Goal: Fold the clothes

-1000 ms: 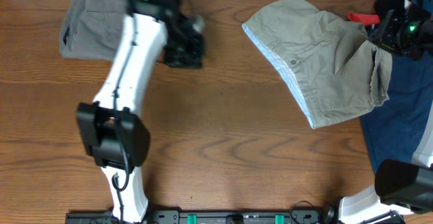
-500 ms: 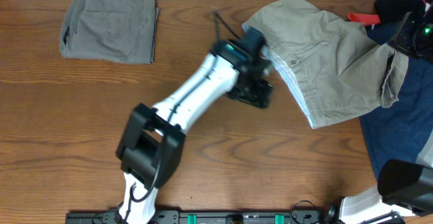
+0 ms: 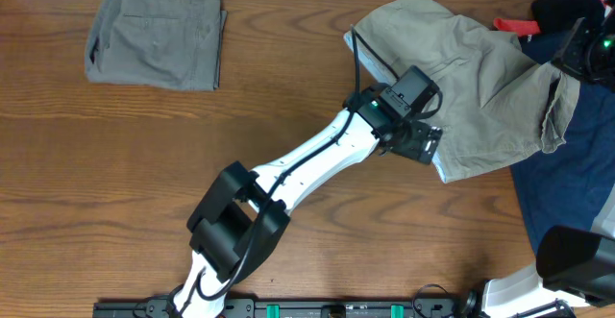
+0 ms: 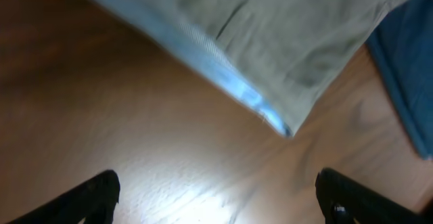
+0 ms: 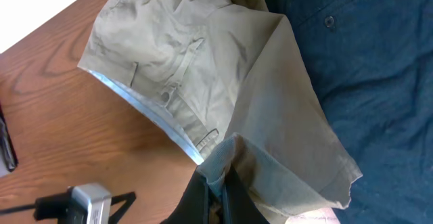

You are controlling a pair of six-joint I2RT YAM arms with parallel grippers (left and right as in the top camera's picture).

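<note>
The khaki shorts (image 3: 471,68) lie spread at the back right, with the pale blue waistband lining (image 4: 230,82) along their near-left edge. My left gripper (image 3: 420,143) hovers at that edge's lower corner. It is open wide in the left wrist view (image 4: 220,198), with only bare table between its fingertips (image 4: 101,190). My right gripper (image 5: 220,187) is shut on a bunched hem of the khaki shorts (image 5: 196,61) and holds it raised at the far right (image 3: 569,61). A grey-olive pair (image 3: 154,35) lies folded at the back left. A navy pair (image 3: 567,179) lies under the khaki pair's right side.
A red-and-black object (image 3: 514,24) lies at the back edge beside the right arm. The left arm (image 3: 307,164) stretches diagonally across the middle of the table. The right arm's base (image 3: 577,260) stands at the front right corner.
The left arm swung from the grey-olive shorts across to the khaki shorts' waistband corner, and its jaws opened. The right gripper kept its hold and drew the khaki hem slightly right.
</note>
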